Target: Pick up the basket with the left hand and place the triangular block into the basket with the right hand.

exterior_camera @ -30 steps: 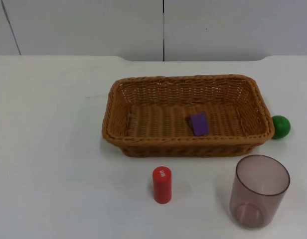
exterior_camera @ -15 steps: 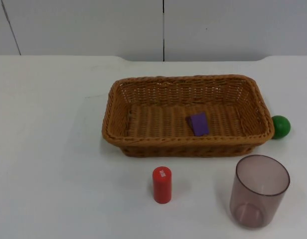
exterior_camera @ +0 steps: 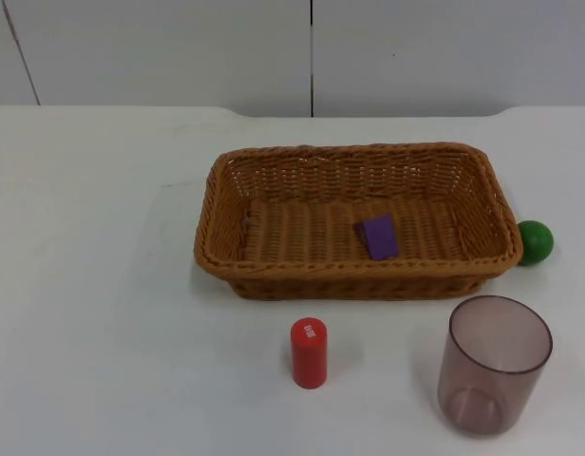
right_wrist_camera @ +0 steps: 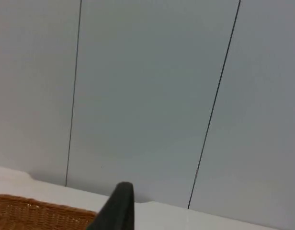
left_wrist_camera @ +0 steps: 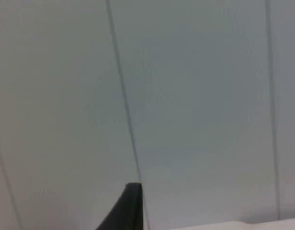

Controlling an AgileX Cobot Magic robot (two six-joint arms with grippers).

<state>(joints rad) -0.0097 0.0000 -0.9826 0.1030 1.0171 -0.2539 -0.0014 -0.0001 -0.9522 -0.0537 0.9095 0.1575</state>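
A brown wicker basket (exterior_camera: 357, 220) sits on the white table (exterior_camera: 103, 313) at the centre of the top view, and a purple triangular block (exterior_camera: 379, 236) lies inside it on the floor, right of the middle. Just off the basket's right end rests a green ball (exterior_camera: 535, 241), a red cylinder (exterior_camera: 309, 352) stands in front of the basket at lower centre, and a clear tinted cup (exterior_camera: 495, 362) stands at lower right. Both arms wait, raised: the left gripper (left_wrist_camera: 126, 208) faces the grey wall (left_wrist_camera: 195, 96) and the right gripper (right_wrist_camera: 116, 206) faces that wall above the basket's rim, and I cannot tell whether either is wide or narrow.
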